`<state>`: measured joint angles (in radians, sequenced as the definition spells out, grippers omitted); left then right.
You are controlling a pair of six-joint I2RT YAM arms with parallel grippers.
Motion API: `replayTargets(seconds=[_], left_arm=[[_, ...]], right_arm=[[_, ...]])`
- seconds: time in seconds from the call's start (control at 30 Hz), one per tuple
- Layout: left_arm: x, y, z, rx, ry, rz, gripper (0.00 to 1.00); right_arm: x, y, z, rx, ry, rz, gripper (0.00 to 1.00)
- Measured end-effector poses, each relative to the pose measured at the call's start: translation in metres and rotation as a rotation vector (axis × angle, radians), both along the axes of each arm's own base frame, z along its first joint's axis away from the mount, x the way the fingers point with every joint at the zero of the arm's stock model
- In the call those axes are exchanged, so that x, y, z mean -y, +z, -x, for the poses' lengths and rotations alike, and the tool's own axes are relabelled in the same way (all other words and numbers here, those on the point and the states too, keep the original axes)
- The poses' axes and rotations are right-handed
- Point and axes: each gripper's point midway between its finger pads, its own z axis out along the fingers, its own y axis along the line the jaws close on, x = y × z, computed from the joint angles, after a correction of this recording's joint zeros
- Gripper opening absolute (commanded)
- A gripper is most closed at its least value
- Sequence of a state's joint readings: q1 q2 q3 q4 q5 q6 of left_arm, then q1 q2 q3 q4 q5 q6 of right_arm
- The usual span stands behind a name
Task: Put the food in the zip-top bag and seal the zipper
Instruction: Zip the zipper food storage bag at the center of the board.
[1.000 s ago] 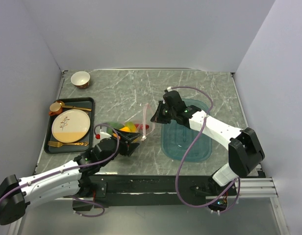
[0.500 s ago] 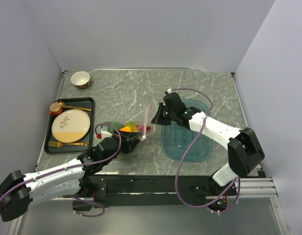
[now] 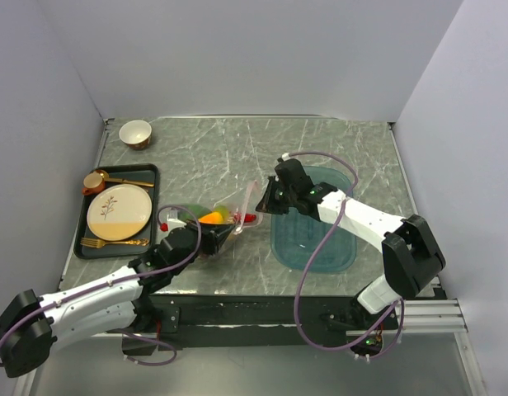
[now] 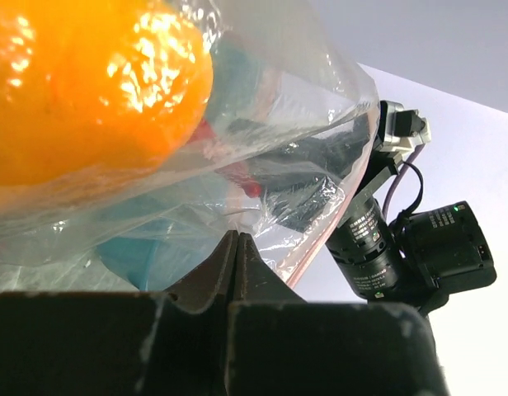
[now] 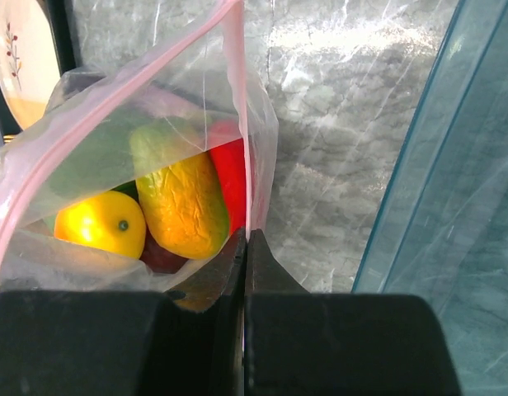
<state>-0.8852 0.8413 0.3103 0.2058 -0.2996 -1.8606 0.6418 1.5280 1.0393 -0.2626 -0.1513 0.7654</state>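
In the overhead view, the bag (image 3: 229,216) of toy fruit (image 3: 211,218) is seen between the black tray (image 3: 87,247) and the teal tray (image 3: 316,243), with the left claw (image 3: 217,237) at its near corner and the right claw (image 3: 261,203) at its far corner. From the left wrist, the left claw is shown pressed together on the bag's film below a mango (image 4: 81,82). From the right wrist, the right claw is shown pinching the pink zipper strip (image 5: 235,99), with the fruit packed inside.

Bright, even overhead light, only soft shadows on the grey marbled tabletop (image 3: 345,140); top view sharp, left wrist view blurs the very close orange-yellow toy mango (image 4: 81,82), white glare specks on the crinkly clear plastic bag (image 4: 312,107), right wrist view crisp.
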Motion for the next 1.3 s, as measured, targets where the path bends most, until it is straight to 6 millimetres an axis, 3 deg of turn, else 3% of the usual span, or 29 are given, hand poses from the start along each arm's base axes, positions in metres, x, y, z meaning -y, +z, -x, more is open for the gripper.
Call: replayTargets(seconds=[0.07,0.13,0.23,0.27,0.3,0.43,0.63,0.8,0.9,1.1,1.3], left_arm=[[-0.001,0.0,-0.001,-0.002,0.0,0.003,0.01],[-0.002,0.0,-0.002,-0.005,-0.002,0.005,0.01],[-0.002,0.0,-0.002,-0.005,-0.012,0.003,0.01],[-0.002,0.0,-0.002,-0.003,-0.015,-0.001,0.01],[-0.002,-0.001,-0.002,-0.002,-0.018,-0.004,0.01],[-0.001,-0.002,0.0,0.01,-0.038,-0.026,0.01],[0.001,-0.004,0.002,0.015,-0.059,-0.044,0.01],[0.003,-0.006,0.004,0.021,-0.078,-0.056,0.01],[0.004,-0.007,0.004,0.022,-0.085,-0.061,0.01],[0.006,-0.006,0.004,0.025,-0.091,-0.055,0.01],[0.008,-0.011,0.005,0.013,-0.102,-0.066,0.01]], right_arm=[[0.0,0.0,0.0,0.0,0.001,0.0,0.04],[0.0,0.0,0.0,0.001,0.002,0.001,0.23],[0.001,-0.001,0.0,0.0,0.001,0.007,0.34],[0.002,-0.001,0.001,-0.001,0.001,0.014,0.45],[0.004,0.0,0.001,0.0,-0.003,0.02,0.47],[0.014,0.016,0.003,0.037,-0.021,0.038,0.49],[0.029,0.083,0.011,0.178,-0.049,-0.035,0.5],[0.027,0.12,0.03,0.217,-0.02,-0.149,0.49],[0.023,0.116,0.042,0.177,0.002,-0.201,0.49],[0.019,0.082,0.065,0.032,0.014,-0.242,0.46],[0.013,0.087,0.075,0.001,0.035,-0.3,0.44]])
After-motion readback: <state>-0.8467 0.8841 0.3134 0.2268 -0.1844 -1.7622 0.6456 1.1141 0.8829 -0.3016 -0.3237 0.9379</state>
